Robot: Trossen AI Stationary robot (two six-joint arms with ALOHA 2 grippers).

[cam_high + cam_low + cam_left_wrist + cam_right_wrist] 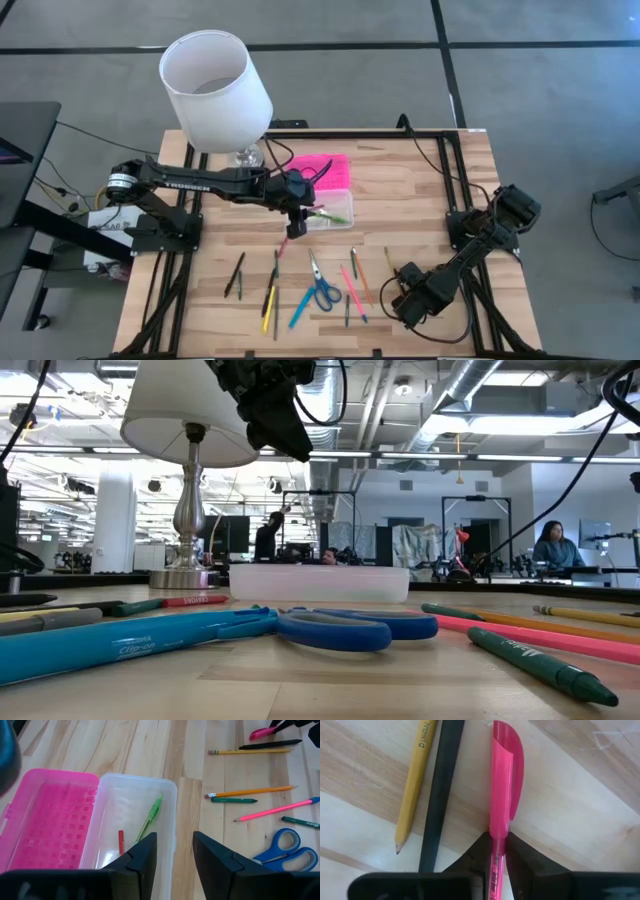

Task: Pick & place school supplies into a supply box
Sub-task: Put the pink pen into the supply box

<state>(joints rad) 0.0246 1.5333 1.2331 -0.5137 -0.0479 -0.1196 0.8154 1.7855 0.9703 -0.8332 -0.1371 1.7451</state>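
- Wooden table (420, 190) carrying:
- a lamp (215, 90) at the back
- an open box (327, 205) with a pink lid (322, 170)
- scissors (322, 288) among scattered pens and pencils (270, 300)

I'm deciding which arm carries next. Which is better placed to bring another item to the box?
Right. The right gripper is already shut on a pink pen, while the left gripper hangs open and empty over the box.
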